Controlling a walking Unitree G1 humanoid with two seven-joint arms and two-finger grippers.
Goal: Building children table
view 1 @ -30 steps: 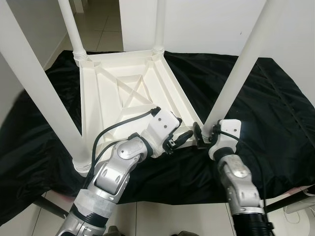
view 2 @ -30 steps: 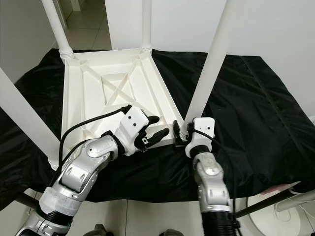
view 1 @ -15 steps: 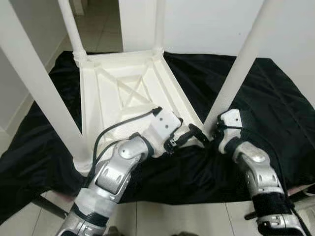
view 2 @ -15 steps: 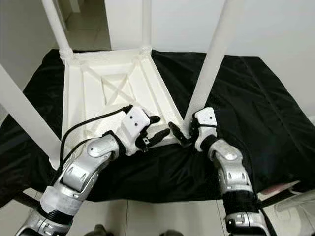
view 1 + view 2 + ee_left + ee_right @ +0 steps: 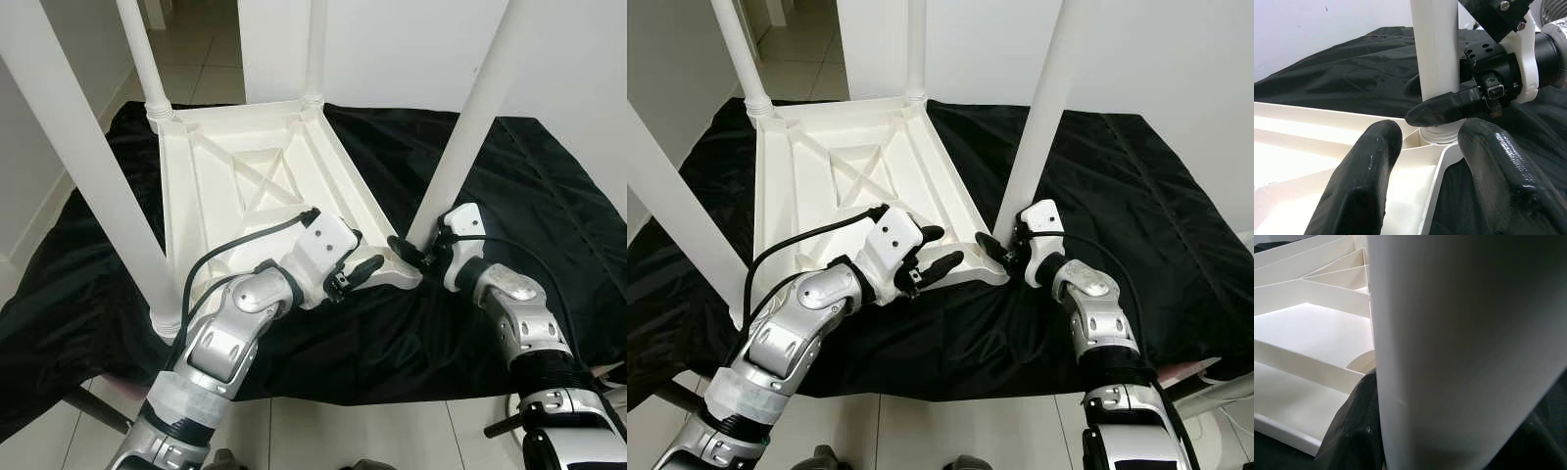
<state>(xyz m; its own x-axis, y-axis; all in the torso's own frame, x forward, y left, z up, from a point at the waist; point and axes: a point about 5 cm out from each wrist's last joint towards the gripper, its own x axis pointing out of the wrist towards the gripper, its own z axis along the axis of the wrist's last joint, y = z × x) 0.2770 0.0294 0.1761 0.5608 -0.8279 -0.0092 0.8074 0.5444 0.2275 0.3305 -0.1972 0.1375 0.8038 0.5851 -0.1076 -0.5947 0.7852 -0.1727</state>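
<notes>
Since a second ago the right gripper (image 5: 997,253) has turned a bit in place and has its jaws clamped round the base of the near right leg (image 5: 1038,108), while the left gripper (image 5: 939,250) sits just beside it with jaws spread open over the near corner of the upside-down table (image 5: 857,176). Table's lying top-down on the black cloth (image 5: 1156,186), with the other three legs already standing up. My guess is the risk is that leg going in crooked or cross-threading if the right wrist twists off-axis, since nothing's actually pinning the frame down.
</notes>
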